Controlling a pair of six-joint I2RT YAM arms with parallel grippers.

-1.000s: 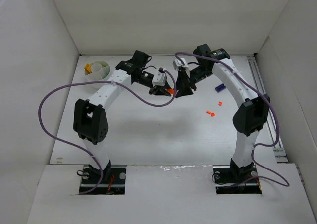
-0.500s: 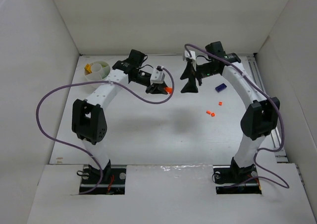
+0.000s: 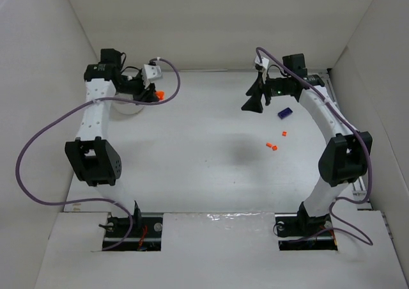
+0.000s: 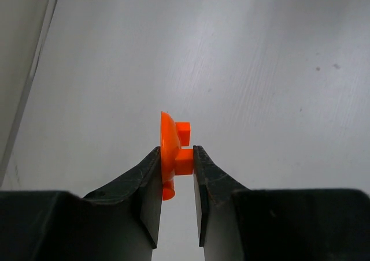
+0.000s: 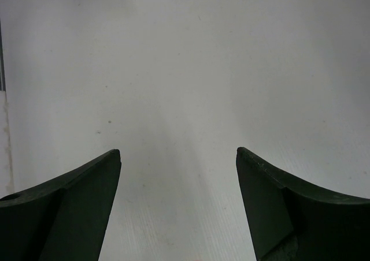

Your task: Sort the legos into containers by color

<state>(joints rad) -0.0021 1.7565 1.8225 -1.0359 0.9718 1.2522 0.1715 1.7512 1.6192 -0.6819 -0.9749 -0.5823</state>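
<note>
Because the orange lego (image 4: 170,137) is tiny, hard and slick, it could pop out of a weak pinch. It is best to squeeze it on its flat sides. The left gripper (image 4: 176,152) is clamped on its small square part, just beside the bowl (image 3: 130,107). The right gripper (image 5: 178,152) hangs wide open with nothing in it. A blue lego (image 3: 285,113) and three small orange bits (image 3: 273,147) lie on the table (image 3: 204,174) near it. They look very light and easy to knock away.
</note>
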